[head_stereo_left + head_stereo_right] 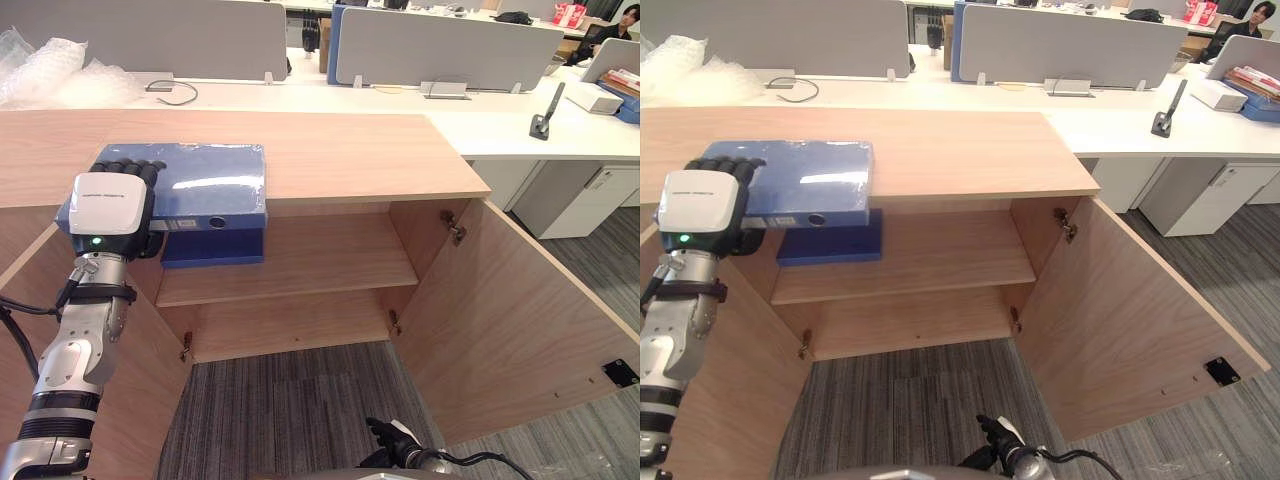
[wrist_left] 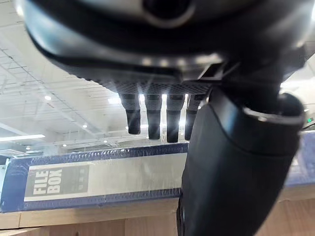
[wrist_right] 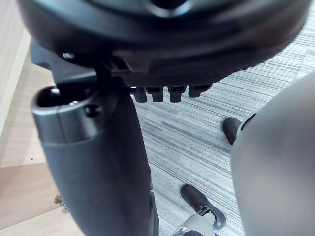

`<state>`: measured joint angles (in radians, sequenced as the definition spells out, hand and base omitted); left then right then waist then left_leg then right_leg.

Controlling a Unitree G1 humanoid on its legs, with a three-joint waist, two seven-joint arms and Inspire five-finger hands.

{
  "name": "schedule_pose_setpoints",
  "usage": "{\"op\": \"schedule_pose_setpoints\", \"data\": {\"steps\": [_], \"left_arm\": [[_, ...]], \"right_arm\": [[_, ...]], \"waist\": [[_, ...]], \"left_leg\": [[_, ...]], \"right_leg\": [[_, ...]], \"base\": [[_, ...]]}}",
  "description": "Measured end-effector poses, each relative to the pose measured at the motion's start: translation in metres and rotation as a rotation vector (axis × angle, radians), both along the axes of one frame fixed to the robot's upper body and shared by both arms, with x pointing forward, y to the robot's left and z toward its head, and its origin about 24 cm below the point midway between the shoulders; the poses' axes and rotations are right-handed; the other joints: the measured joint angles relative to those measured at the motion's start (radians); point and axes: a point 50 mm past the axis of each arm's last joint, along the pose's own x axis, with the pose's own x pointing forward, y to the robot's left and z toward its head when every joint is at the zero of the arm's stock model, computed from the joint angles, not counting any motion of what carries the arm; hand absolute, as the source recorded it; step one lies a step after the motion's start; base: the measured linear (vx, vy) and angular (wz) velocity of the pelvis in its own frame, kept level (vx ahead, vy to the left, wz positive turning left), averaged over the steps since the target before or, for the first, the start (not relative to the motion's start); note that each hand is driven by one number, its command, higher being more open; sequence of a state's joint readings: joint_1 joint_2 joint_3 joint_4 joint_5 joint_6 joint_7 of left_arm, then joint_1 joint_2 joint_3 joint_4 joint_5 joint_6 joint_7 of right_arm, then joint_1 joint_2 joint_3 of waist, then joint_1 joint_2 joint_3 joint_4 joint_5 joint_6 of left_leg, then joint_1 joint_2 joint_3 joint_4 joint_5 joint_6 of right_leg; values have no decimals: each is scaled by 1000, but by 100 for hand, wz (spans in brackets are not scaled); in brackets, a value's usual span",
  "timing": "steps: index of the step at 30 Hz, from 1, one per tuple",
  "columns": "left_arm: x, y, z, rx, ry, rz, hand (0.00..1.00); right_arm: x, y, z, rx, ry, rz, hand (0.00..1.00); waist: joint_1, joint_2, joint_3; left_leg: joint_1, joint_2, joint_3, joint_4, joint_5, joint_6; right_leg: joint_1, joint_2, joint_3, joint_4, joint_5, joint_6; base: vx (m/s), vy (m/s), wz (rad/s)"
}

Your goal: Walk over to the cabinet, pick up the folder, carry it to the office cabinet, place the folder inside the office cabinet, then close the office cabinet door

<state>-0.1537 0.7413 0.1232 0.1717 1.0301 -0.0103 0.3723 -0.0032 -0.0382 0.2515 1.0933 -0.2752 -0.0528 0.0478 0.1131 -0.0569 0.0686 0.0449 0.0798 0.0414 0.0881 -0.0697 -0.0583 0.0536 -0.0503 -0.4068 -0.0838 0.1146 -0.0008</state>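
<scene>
At the left front corner of the office cabinet (image 1: 340, 150), our left hand (image 1: 110, 203) is open at the blue folder (image 1: 215, 180); its fingers (image 2: 153, 115) reach out above the folder's top face and the thumb sits at the spine. The folder lies flat on the cabinet top with its spine at the front edge, above the open compartment; both doors stand open and the upper shelf (image 1: 320, 262) is bare on its right side. Our right hand (image 1: 398, 440) hangs low over the carpet - whether it is open or closed we cannot tell.

We judge the placing not yet done. The open hand is over one end of the folder only, and its wrapping looks glossy; once it leaves the top, the free end could sag or slide out of the hand. Lowering it under the top board is tight - a corner could catch that edge, or our arm could knock the left door (image 1: 130, 380) close beside it; a darker blue shape under the folder may also block the shelf's left end.
</scene>
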Motion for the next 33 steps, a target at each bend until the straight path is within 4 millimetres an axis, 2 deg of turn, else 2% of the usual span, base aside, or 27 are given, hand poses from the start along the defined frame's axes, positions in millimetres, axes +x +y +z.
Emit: {"op": "schedule_pose_setpoints", "data": {"steps": [3,6,8,12,15,18,21,23,24,26,28,30,32,33], "left_arm": [[0,-1,-4,-100,-41,15,0],[-2,2,-2,-281,-161,51,0],[-4,5,3,-321,-202,60,0],[-8,9,5,-424,-256,75,0],[-11,2,5,-510,-303,51,0],[-24,-22,5,-689,-390,-43,0],[-41,-55,3,-913,-430,-222,0],[-57,-85,-2,-1134,-401,-397,0],[-61,-91,-5,-1193,-382,-435,0],[-77,-113,-18,-1501,-287,-590,0],[-93,-124,-29,-1715,-222,-642,0],[-108,-130,-37,-1921,-161,-696,0],[-123,-133,-46,-2079,-120,-710,0],[-127,-133,-47,-2104,-118,-708,0]], "right_arm": [[0,1,0,3,-2,-1,100],[0,1,1,5,-7,-6,100],[0,0,1,8,-5,-21,100],[-2,-5,0,3,18,-39,100],[-2,-4,0,7,22,-37,100],[-4,-3,-1,5,33,-39,100],[-5,-3,-2,5,41,-45,100],[-6,-1,-2,9,48,-53,100],[-6,0,-2,12,50,-58,100],[-6,3,-2,56,58,-151,100],[-1,6,1,89,41,-214,100],[11,7,11,144,-47,-338,100],[33,7,35,212,-218,-476,100],[40,8,44,233,-270,-497,100]], "waist": [[-5,-2,-4],[-11,-3,-7],[-11,-7,-10],[-11,4,-18],[-9,0,-21],[-6,-4,-24],[-4,-6,-25],[2,-7,-26],[2,-7,-26],[1,-5,-25],[-7,-2,-23],[-12,4,-19],[-15,9,-16],[-16,9,-17]], "left_leg": [[1,-2,0,-10,7,1],[9,-2,0,-35,18,0],[11,-1,0,-38,20,-2],[15,-2,0,-52,26,-2],[9,-1,-1,-55,28,-2],[2,1,-8,-59,23,-8],[-6,-1,-26,-58,24,-8],[-15,-1,-41,-50,23,-7],[-17,-1,-46,-49,23,-7],[-25,0,-55,-44,21,-8],[-24,0,-55,-47,15,-3],[-24,1,-55,-47,14,-4],[-27,0,-55,-47,14,-3],[-28,0,-55,-47,14,-4]], "right_leg": [[-3,-2,1,0,2,1],[-5,-1,2,0,2,1],[-6,0,2,0,2,1],[-8,0,3,0,2,2],[-12,-2,3,0,2,2],[-13,-8,3,0,0,5],[-11,-11,3,0,-2,8],[-10,-11,2,0,-4,11],[-10,-11,2,1,-5,13],[-9,-10,2,1,-9,17],[-8,-11,2,1,-14,24],[-10,-11,4,4,-20,32],[-18,-13,4,13,-31,40],[-19,-14,4,15,-32,39]], "base": [[-10,9,0],[0,0,0],[0,0,0],[0,0,0],[-2,13,1],[9,38,8],[26,30,18],[29,28,20],[20,22,21],[9,17,13],[0,0,0],[0,0,0],[0,0,0],[0,0,0]]}}
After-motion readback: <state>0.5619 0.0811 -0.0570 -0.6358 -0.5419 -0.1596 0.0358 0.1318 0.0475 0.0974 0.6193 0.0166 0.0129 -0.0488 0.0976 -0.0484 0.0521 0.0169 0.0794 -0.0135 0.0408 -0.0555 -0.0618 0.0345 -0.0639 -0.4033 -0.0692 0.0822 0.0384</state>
